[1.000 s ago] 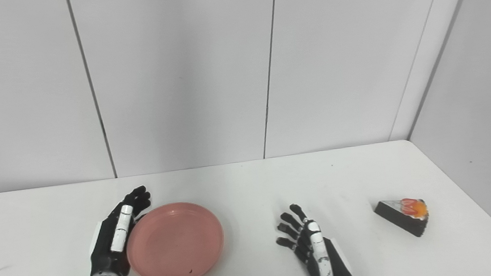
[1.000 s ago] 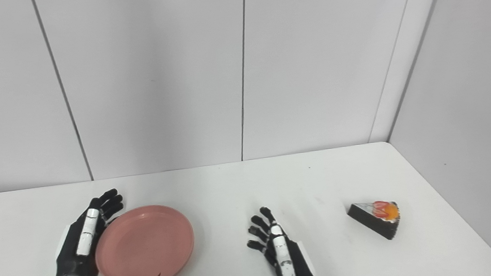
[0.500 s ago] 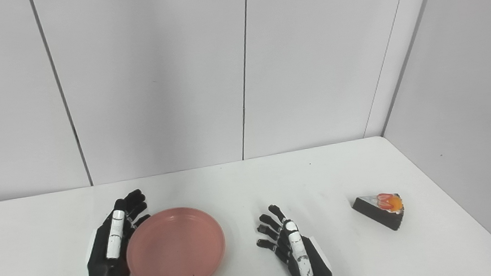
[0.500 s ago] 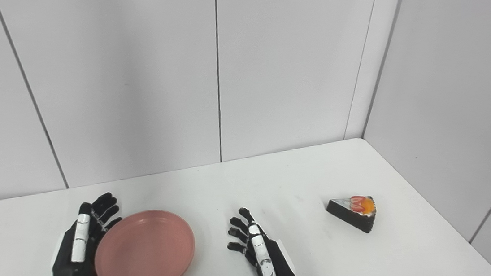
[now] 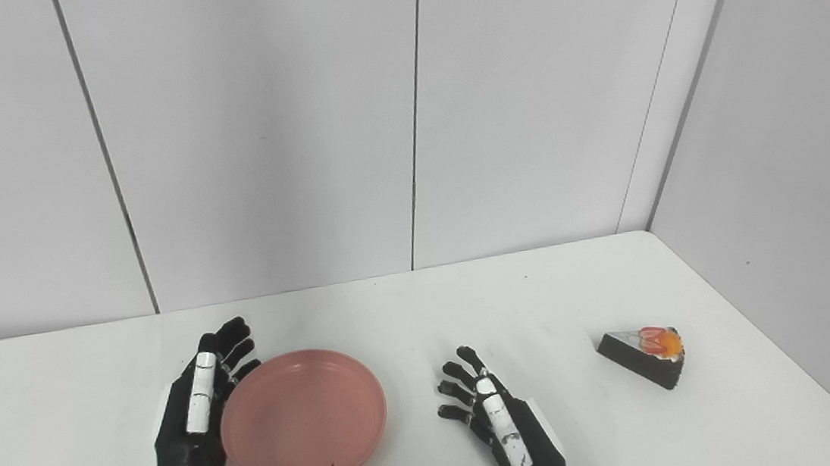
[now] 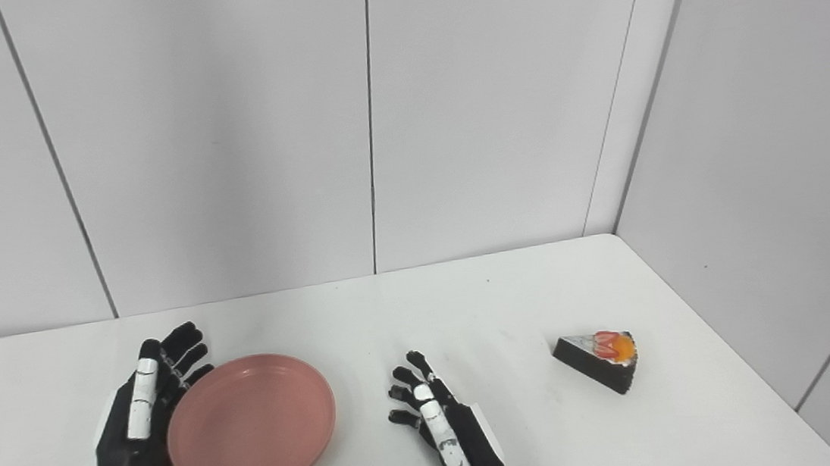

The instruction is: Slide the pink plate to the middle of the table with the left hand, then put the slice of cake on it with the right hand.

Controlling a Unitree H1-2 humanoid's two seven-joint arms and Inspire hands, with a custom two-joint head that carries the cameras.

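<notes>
Left eye view: left hand [image 5: 196, 406], fingers spread, flanks the pink plate [image 5: 304, 420] (contact unclear). Push level, rightward. Right hand [image 5: 498, 427] waits open, empty.

Both forearms cut off by bottom edge. Left hand [image 5: 192, 410] stands edge-on beside pink plate [image 5: 303, 419]; palm side hidden, can't tell if it touches the rim. Small dark speck on plate, too small to ID. Counter [image 5: 544, 304] cut off at left, bottom. Cake slice [image 5: 644, 357] topping too small to ID.
</notes>
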